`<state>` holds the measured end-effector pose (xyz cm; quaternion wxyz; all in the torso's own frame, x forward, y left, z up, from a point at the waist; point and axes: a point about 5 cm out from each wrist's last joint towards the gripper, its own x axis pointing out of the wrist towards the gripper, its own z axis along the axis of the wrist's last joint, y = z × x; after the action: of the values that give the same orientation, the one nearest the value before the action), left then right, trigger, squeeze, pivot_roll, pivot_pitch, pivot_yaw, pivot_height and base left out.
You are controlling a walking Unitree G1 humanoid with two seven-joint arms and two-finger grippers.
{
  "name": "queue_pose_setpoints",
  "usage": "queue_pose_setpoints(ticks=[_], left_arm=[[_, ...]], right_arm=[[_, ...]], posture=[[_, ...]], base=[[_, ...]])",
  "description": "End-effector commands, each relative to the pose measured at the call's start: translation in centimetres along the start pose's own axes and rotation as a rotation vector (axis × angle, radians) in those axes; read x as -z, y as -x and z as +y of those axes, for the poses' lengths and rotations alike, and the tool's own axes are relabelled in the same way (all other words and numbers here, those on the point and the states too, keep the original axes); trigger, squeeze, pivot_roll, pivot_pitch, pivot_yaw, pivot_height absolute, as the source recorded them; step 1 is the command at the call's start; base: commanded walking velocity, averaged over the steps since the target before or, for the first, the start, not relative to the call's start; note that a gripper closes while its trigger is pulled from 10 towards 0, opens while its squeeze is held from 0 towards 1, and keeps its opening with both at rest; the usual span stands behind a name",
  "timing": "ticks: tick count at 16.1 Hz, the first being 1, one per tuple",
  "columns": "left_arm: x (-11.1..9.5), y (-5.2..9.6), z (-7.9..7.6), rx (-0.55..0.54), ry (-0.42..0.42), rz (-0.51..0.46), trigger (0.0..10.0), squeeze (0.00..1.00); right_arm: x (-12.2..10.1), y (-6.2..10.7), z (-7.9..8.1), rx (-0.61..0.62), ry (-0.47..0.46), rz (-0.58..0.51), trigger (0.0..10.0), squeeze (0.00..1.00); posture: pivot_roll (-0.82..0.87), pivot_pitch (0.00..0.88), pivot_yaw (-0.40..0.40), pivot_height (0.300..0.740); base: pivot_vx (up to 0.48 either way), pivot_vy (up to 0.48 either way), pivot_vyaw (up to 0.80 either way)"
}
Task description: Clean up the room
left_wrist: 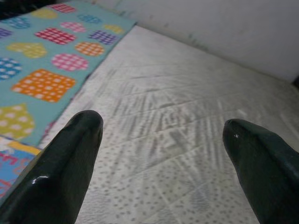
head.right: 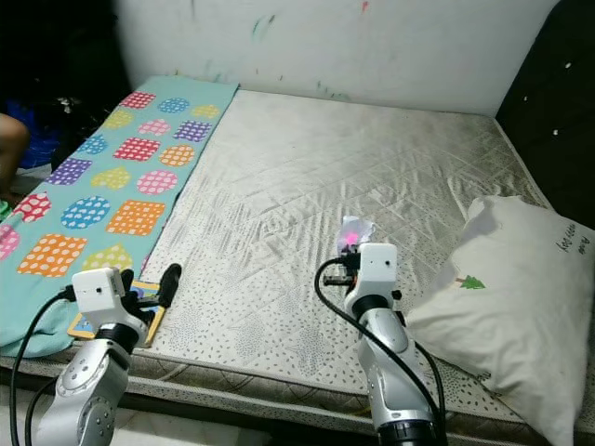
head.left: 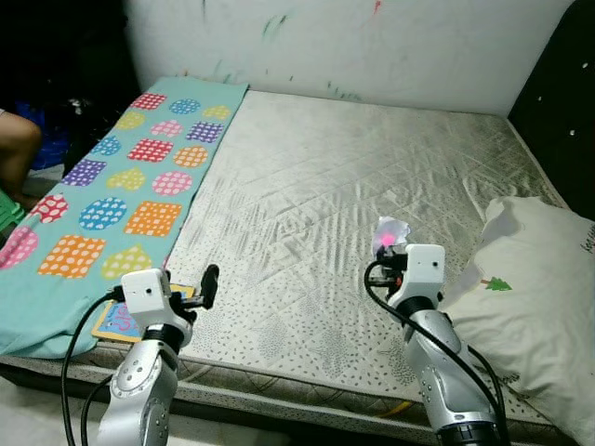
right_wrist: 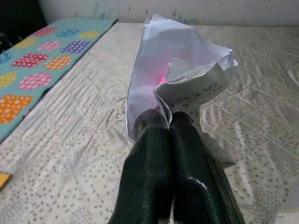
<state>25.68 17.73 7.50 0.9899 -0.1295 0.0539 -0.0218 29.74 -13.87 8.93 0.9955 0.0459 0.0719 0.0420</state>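
Right hand [right_wrist: 170,123] is clamped on the crumpled paper [right_wrist: 180,74], held up over the mattress [head.left: 353,177] near the pillow [head.left: 539,297] (left hand [left_wrist: 163,140] spread wide, empty, by the book [head.left: 116,321]).

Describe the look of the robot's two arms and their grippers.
Both arms are silver metal with rounded joint segments, each topped by a white boxy wrist housing. Black cables loop loosely from each housing down along the forearm. The left gripper and right gripper have long, glossy black fingers with rounded tips.
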Motion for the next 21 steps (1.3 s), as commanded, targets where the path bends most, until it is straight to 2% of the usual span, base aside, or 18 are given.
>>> queue_pose_setpoints(ticks=[1, 3, 6, 7, 8, 10, 11, 12, 13, 16, 17, 19, 20, 21], left_arm=[[-0.1, 0.0, 0.0, 0.019, -0.021, -0.015, 10.0, 0.0], [0.0, 0.1, 0.5, -0.024, -0.017, -0.019, 10.0, 0.0], [-1.1, 0.3, 1.0, -0.026, -0.071, -0.069, 10.0, 0.0], [-1.4, 0.4, 1.3, -0.038, -0.078, -0.083, 10.0, 0.0], [-1.9, 0.5, 1.9, -0.059, -0.085, -0.102, 10.0, 0.0], [-2.1, 0.8, 2.9, -0.082, -0.097, -0.104, 10.0, 0.0], [-2.0, 1.3, 3.7, -0.123, -0.106, -0.108, 10.0, 0.0], [-1.8, 1.6, 3.7, -0.123, -0.188, -0.094, 10.0, 0.0], [-1.7, 1.7, 3.5, -0.1, -0.223, -0.076, 10.0, 0.0], [-1.4, 1.2, 2.8, -0.004, -0.319, -0.004, 10.0, 0.0], [-1.5, 0.8, 2.5, 0.016, -0.319, -0.016, 10.0, 0.0], [-1.0, 0.4, 2.1, 0.025, -0.23, -0.026, 10.0, 0.0], [-0.9, 0.7, 2.2, 0.003, -0.197, -0.033, 10.0, 0.0], [-1.8, 1.2, 3.2, -0.075, -0.112, -0.083, 10.0, 0.0]], right_arm=[[-0.2, -0.2, -0.1, 0.013, -0.008, 0.004, 10.0, 0.0], [-0.3, -0.3, 0.0, 0.013, 0.011, -0.001, 10.0, 0.0], [-1.3, -0.2, -0.9, 0.045, 0.024, -0.053, 10.0, 0.0], [-1.6, -0.1, -1.3, 0.059, 0.065, -0.069, 10.0, 0.0], [-2.1, 0.1, -2.0, 0.093, 0.162, -0.109, 10.0, 0.0], [-2.3, 0.3, -3.0, 0.11, 0.165, -0.14, 10.0, 0.0], [-2.3, 0.6, -3.9, 0.172, 0.2, -0.179, 10.0, 0.0], [-2.3, 0.6, -4.5, 0.176, 0.228, -0.17, 10.0, 0.0], [-2.2, 0.5, -4.7, 0.163, 0.193, -0.151, 10.0, 0.0], [-2.3, 0.3, -4.7, 0.137, 0.238, -0.164, 10.0, 0.0], [-2.4, 0.4, -4.6, 0.142, 0.238, -0.176, 10.0, 0.0], [-2.7, 0.6, -4.7, 0.166, 0.204, -0.189, 10.0, 0.0], [-2.8, 0.8, -4.7, 0.169, 0.218, -0.202, 10.0, 0.0], [-2.6, 0.9, -5.2, 0.18, 0.219, -0.198, 10.0, 0.0]], posture=[[-0.11, 0.0, -0.032, 0.74], [-0.11, 0.0, -0.033, 0.74], [-0.11, 0.0, -0.038, 0.74], [-0.11, 0.0, -0.041, 0.74], [-0.11, 0.0, -0.043, 0.74], [-0.11, 0.0, -0.046, 0.74], [-0.11, 0.0, -0.047, 0.74], [-0.11, 0.0, -0.053, 0.74], [-0.1, 0.0, -0.061, 0.74], [-0.11, 0.0, -0.059, 0.74], [-0.12, 0.0, -0.049, 0.74], [-0.14, 0.0, -0.029, 0.74], [-0.15, 0.0, -0.03, 0.74], [-0.11, 0.0, -0.051, 0.74]], base=[[0.0, 0.0, -0.8], [0.0, 0.0, -0.8], [0.0, 0.0, -0.53], [0.0, 0.0, 0.0], [0.0, 0.0, 0.0], [0.0, 0.0, 0.0], [0.0, 0.0, 0.0], [0.0, 0.0, 0.0], [0.0, 0.0, 0.0], [0.0, 0.0, 0.0], [0.0, 0.0, 0.0], [0.0, 0.0, 0.0], [0.0, 0.0, 0.0], [0.0, 0.0, 0.0]])
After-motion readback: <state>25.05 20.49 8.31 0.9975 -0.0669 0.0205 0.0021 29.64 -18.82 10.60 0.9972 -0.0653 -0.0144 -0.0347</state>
